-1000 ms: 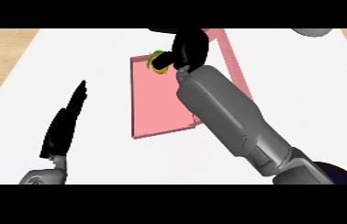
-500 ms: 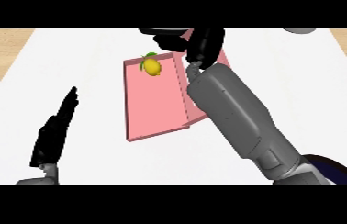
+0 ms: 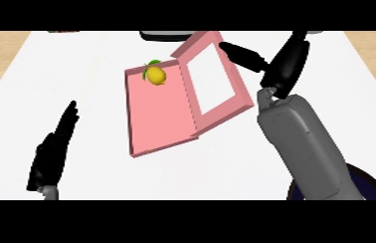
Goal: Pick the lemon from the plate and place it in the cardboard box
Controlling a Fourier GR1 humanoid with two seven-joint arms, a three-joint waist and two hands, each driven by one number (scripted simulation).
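Small yellow lemon with a green leaf (image 3: 155, 75) lying inside the shallow pink cardboard box (image 3: 158, 122), up at the far end of its floor, close against the far wall and about midway between the left wall and the ridge where the box meets its opened lid. Nothing gripping the fruit; resting free, well apart from both hands. Box tilted in the view, its framed pink lid (image 3: 214, 85) folded out to the right with a white panel showing through the frame.

Judged from that: pick done, placing done, lemon already in the container named by the task. Little left beyond clearing the arm and, perhaps, settling back to rest. No sign of the fruit rolling, though hard to tell how flat the box floor lies.

Right black hand (image 3: 283, 67) raised above and to the right of the lid, fingers straight and spread, thumb pointing left toward the lid's far edge, holding nothing; grey forearm running down to the lower right. Left black hand (image 3: 53, 152) at the lower left of the white counter (image 3: 81, 62), fingers straight and together, empty, resting.

Dark rim of a plate-like dish (image 3: 167, 35) partly visible at the far edge, beyond the box.
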